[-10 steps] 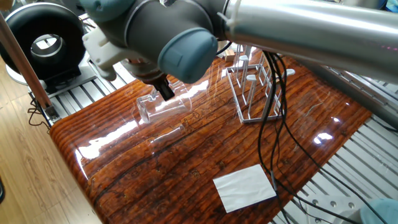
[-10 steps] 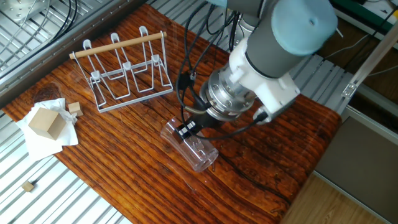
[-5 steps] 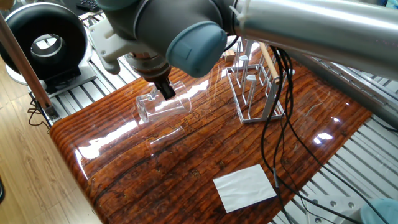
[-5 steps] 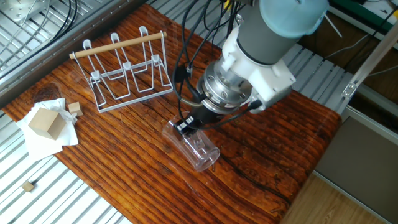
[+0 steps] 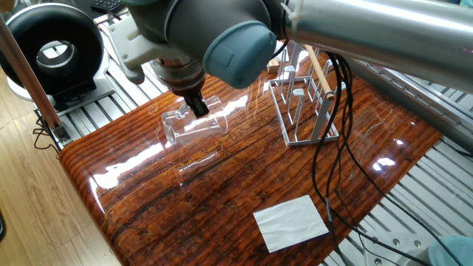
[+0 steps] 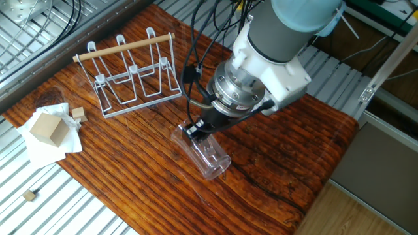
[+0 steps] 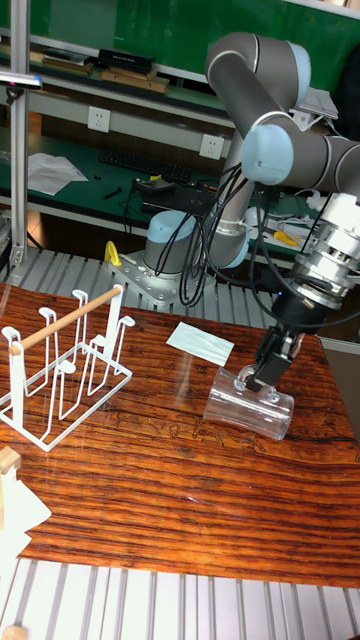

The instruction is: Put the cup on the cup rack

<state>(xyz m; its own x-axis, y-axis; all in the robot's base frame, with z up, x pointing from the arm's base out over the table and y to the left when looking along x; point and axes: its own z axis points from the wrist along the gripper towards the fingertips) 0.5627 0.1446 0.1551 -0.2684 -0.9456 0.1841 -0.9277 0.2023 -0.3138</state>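
Since a second ago the arm has shifted a little along the table and its big grey wrist sits higher in both fixed views, while the glass has not budged from its spot. The cup [image 6: 202, 154] is on its side over the glossy striped wooden table [image 6: 130, 189], near the middle of it. The gripper [image 6: 196, 129] is at the cup, its dark fingers [image 7: 262, 372] set at the upper side of the glass near one end. In the tall fixed view one finger looks to be against the wall of the cup [image 7: 248, 403], but I cannot tell whether the jaws are clamped on the glass or merely standing at it.

The cup rack [image 6: 130, 75] stands upright, well apart from the cup, toward the table's far corner in the other fixed view, its light wooden rod across the top and its pegs bare. In one fixed view the cup rack [image 5: 304, 100] shows partly behind the arm's black cables [image 5: 325, 162]. A white sheet of paper [image 5: 291, 222] lies flat near the table edge. Beside the rack, on crumpled white paper, sits a tan wooden block [image 6: 47, 128], with a smaller block just next to it.
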